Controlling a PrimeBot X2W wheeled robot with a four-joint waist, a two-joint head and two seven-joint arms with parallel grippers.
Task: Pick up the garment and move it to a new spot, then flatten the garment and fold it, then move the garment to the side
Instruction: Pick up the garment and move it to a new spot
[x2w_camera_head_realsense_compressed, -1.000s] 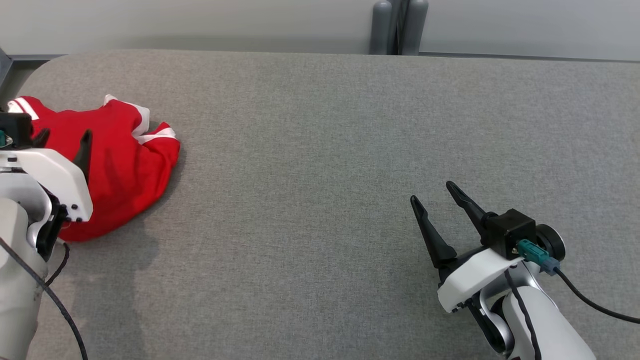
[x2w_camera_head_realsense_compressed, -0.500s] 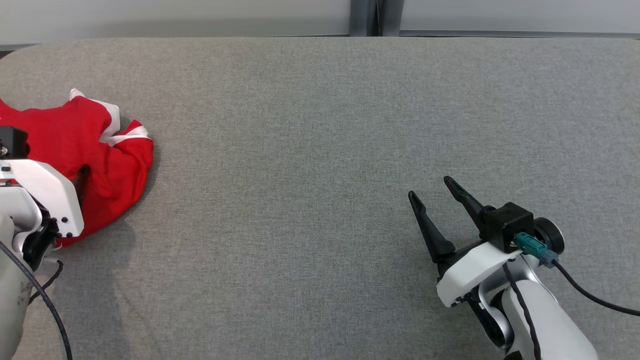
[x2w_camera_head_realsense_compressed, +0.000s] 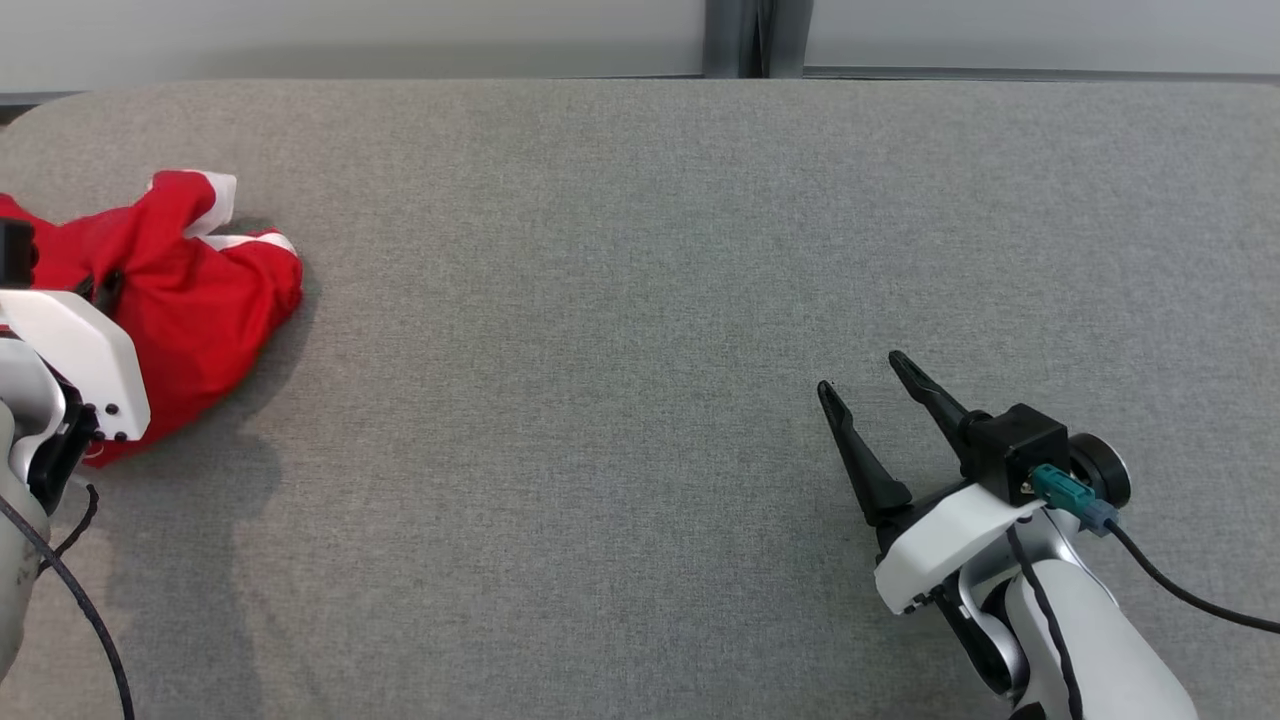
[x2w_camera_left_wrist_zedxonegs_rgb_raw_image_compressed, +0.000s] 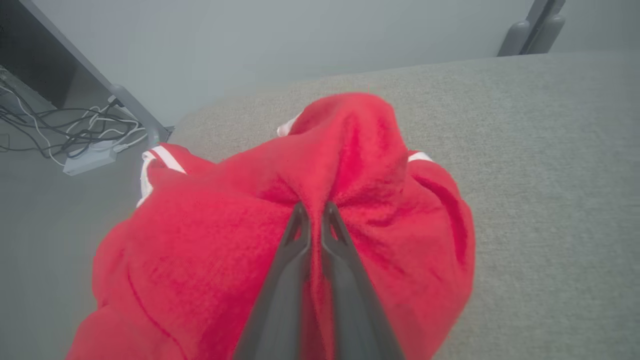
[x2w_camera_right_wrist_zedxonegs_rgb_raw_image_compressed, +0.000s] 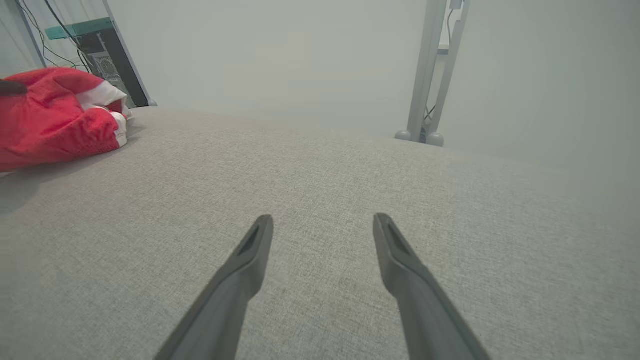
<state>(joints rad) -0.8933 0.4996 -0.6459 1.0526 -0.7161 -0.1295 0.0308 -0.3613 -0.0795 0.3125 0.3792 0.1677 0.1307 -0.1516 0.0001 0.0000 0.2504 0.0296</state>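
Table (x2w_camera_head_realsense_compressed: 640, 300): top covered in grey woven cloth with a fine, even weave; matt, no sheen.
Garment (x2w_camera_head_realsense_compressed: 200, 310), at the table's left edge: soft red cloth, matt, with a slightly fuzzy nap in the left wrist view. Its white bands (x2w_camera_head_realsense_compressed: 218, 190) are smoother cloth.
Left gripper (x2w_camera_left_wrist_zedxonegs_rgb_raw_image_compressed: 315, 206) and right gripper (x2w_camera_head_realsense_compressed: 860, 374): fingers (x2w_camera_right_wrist_zedxonegs_rgb_raw_image_compressed: 250, 260) of dark hard plastic, smooth, with a dull satin finish.
Casing (x2w_camera_head_realsense_compressed: 945, 550) on the right wrist: white plastic, smooth, lightly glossy.
Cable (x2w_camera_head_realsense_compressed: 1185, 596): black, rubbery, matt.
Posts (x2w_camera_head_realsense_compressed: 755, 40) beyond the far edge: grey and smooth, apparently painted metal.
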